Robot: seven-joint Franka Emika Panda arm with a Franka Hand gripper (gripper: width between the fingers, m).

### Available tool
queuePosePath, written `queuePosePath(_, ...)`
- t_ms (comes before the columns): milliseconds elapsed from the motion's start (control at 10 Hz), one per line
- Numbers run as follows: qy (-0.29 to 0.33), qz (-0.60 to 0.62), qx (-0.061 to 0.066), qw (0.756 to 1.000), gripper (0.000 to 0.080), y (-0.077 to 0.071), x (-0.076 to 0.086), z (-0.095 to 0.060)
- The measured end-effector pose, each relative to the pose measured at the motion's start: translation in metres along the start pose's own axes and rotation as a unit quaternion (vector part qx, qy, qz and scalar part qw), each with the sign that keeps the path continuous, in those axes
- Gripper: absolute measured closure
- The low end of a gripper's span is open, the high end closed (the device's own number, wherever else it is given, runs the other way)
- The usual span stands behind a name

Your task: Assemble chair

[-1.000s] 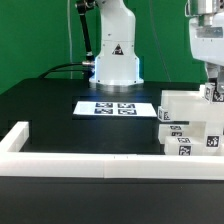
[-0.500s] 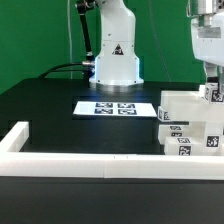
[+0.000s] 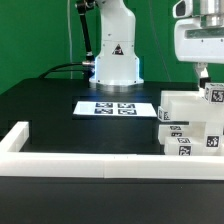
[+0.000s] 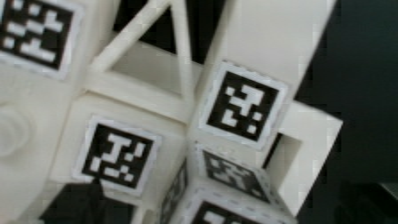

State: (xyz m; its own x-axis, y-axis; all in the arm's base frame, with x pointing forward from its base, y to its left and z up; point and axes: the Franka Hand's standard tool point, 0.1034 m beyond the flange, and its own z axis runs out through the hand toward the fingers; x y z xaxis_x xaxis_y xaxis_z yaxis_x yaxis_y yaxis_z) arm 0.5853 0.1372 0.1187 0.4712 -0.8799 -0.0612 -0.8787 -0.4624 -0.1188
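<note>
My tool [image 3: 203, 68] hangs released with jaws spread just above the chair [image 3: 190, 125], whose stiff, light-looking white blocks sit stacked on the worktop [image 3: 60, 110] below me, best pinched across a narrow flat-sided block.

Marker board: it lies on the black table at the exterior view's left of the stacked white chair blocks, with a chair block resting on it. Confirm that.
Wrong on one point: the marker board carries only its printed tags, no block. The exterior view shows it lying bare on the black table, at that view's left of the stacked white chair blocks.
</note>
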Motion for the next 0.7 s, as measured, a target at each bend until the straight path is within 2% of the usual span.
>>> queuePosePath(200, 0.0, -0.077, 0.0, 0.997, 0.0151, 0.0, 0.0001, -0.0001)
queuePosePath(700, 0.003, -0.247, -0.002, 0.969, 0.0151, 0.0009, 0.0031, -0.0002)
